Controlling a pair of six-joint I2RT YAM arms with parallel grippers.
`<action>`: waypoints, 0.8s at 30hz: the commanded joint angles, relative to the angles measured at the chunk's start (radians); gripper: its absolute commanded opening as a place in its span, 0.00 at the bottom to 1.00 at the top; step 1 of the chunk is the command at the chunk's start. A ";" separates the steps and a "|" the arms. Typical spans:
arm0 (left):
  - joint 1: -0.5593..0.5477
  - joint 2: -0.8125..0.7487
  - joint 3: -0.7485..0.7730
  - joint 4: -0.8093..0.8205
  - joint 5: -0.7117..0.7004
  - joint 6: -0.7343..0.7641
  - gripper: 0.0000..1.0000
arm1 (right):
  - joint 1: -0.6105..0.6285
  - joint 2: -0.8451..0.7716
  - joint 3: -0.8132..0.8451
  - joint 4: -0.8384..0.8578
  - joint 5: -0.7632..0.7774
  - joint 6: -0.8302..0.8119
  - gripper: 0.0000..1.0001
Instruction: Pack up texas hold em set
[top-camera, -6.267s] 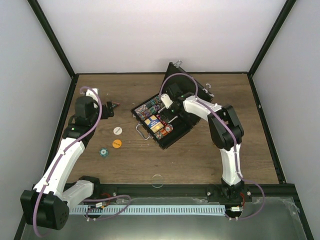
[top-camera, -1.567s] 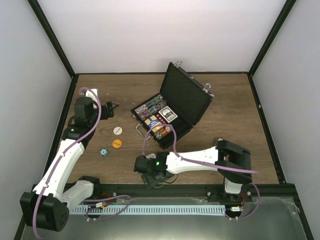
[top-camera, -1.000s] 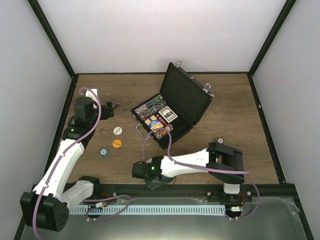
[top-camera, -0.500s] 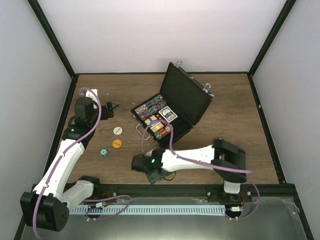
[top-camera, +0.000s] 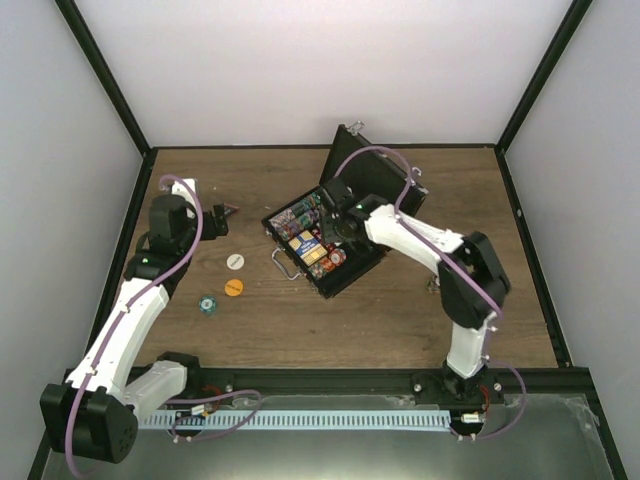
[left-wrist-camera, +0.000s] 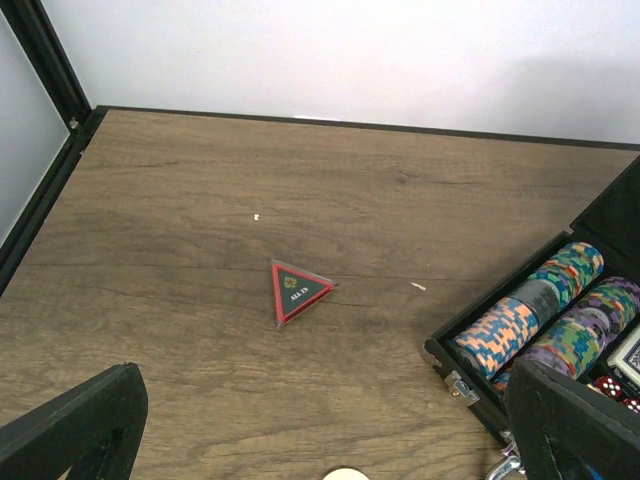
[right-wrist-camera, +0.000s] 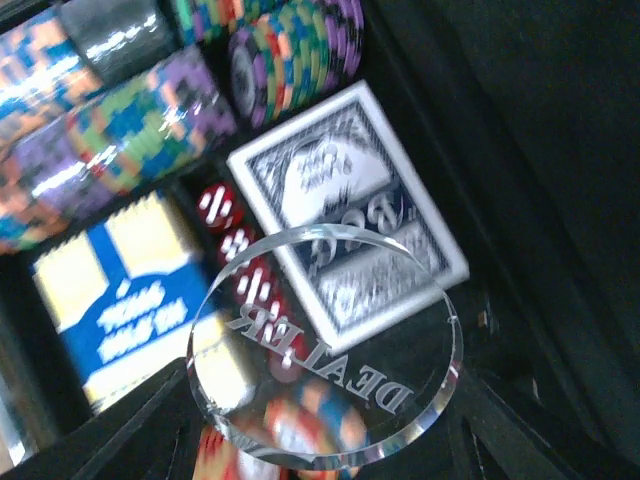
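The black case (top-camera: 372, 192) of the texas hold em set lies open mid-table, lid up. Its tray holds rows of multicoloured chips (right-wrist-camera: 130, 110), red dice (right-wrist-camera: 232, 238), a blue-backed card deck (right-wrist-camera: 350, 205) and a blue and yellow box (right-wrist-camera: 115, 290). My right gripper (top-camera: 336, 232) hangs over the tray, shut on a clear round "DEALER" button (right-wrist-camera: 325, 345) held flat by its edges. My left gripper (left-wrist-camera: 325, 440) stands open above bare wood, just short of a triangular "ALL IN" marker (left-wrist-camera: 297, 290). A white button (top-camera: 233, 261), an orange button (top-camera: 233, 288) and a green-blue chip (top-camera: 206, 303) lie left of the case.
The case's near corner with its silver latch (left-wrist-camera: 458, 385) and chip rows (left-wrist-camera: 525, 320) sits to the right in the left wrist view. Black frame posts and white walls bound the wooden table (top-camera: 400, 320).
My right arm has swung from the table's front edge up to the open case, carrying the clear dealer button off the wood there. The left arm has not moved.
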 joint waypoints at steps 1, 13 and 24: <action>-0.004 -0.002 -0.011 0.009 0.003 -0.005 1.00 | -0.070 0.161 0.133 0.095 -0.040 -0.152 0.56; -0.004 0.022 -0.007 0.009 0.009 -0.005 1.00 | -0.122 0.421 0.339 0.033 -0.087 -0.202 0.56; -0.004 0.032 -0.005 0.007 0.009 -0.008 1.00 | -0.123 0.401 0.327 0.014 -0.073 -0.204 0.65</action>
